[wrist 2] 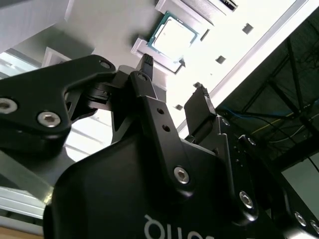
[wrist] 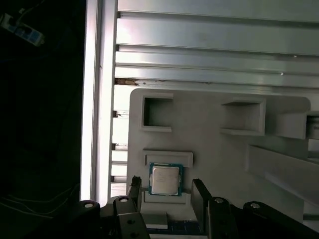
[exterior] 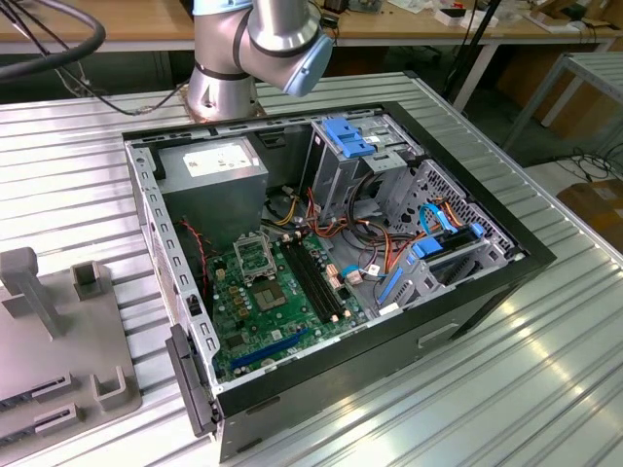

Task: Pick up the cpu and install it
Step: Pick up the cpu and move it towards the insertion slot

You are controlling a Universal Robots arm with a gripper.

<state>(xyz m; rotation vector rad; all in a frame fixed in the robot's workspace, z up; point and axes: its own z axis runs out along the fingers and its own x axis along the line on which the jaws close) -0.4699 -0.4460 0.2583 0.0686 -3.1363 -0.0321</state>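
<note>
Hand [wrist 2: 174,75] is held spread, empty; cpu [wrist: 165,180] is seen dead ahead, centred btwn fingertips [wrist: 135,188], not yet touched.

Robotics lab or electronics workshop. A silver and blue robot arm [exterior: 268,44] is mounted on a ribbed aluminium surface [exterior: 526,379]. On that surface lies an open black desktop computer case [exterior: 389,365], with its green motherboard [exterior: 263,306], coloured wiring [exterior: 375,238] and metal drive bays [exterior: 355,146] exposed. Beside it, at the exterior view's left, sits a grey moulded parts tray [exterior: 97,336]. Behind run long wooden workbenches [exterior: 97,19] with loose black cables [exterior: 68,49]. A cardboard box [exterior: 596,206] stands low down at the exterior view's right.
</note>
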